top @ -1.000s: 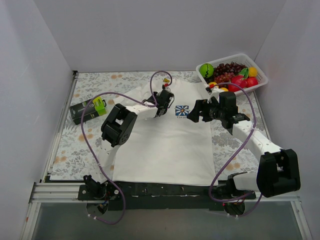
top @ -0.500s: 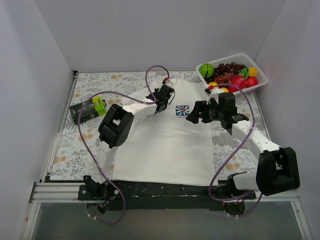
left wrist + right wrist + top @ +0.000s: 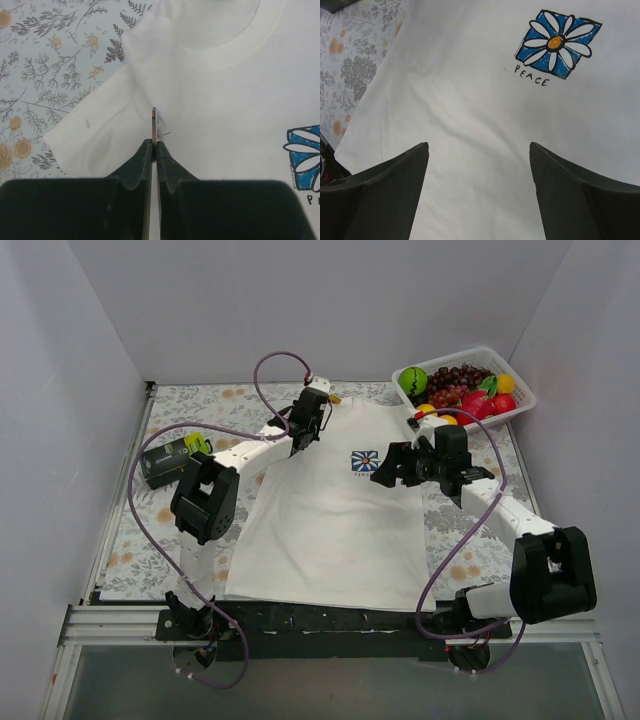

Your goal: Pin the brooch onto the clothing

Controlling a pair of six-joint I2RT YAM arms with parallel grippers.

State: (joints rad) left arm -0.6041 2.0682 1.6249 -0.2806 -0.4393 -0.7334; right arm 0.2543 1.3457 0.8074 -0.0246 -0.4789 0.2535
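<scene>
The white T-shirt (image 3: 330,520) lies flat on the table with its blue flower print (image 3: 364,461) on the chest. My left gripper (image 3: 297,445) hovers over the shirt's left shoulder near the collar. In the left wrist view it (image 3: 154,145) is shut on the brooch (image 3: 154,124), held edge-on as a thin brownish disc with a fine pin sticking out, above the shirt (image 3: 225,100). My right gripper (image 3: 382,473) is open and empty just right of the print; in the right wrist view it (image 3: 479,150) hangs above the shirt (image 3: 470,110) below the print (image 3: 557,44).
A white basket (image 3: 520,390) of toy fruit stands at the back right. A black and green box (image 3: 172,458) lies at the left on the floral tablecloth (image 3: 140,540). The yellow neck tag (image 3: 334,398) shows at the collar. White walls enclose the table.
My left gripper has moved up, staying over the shirt's left shoulder near the collar, still holding the brooch. The right gripper has barely shifted.
</scene>
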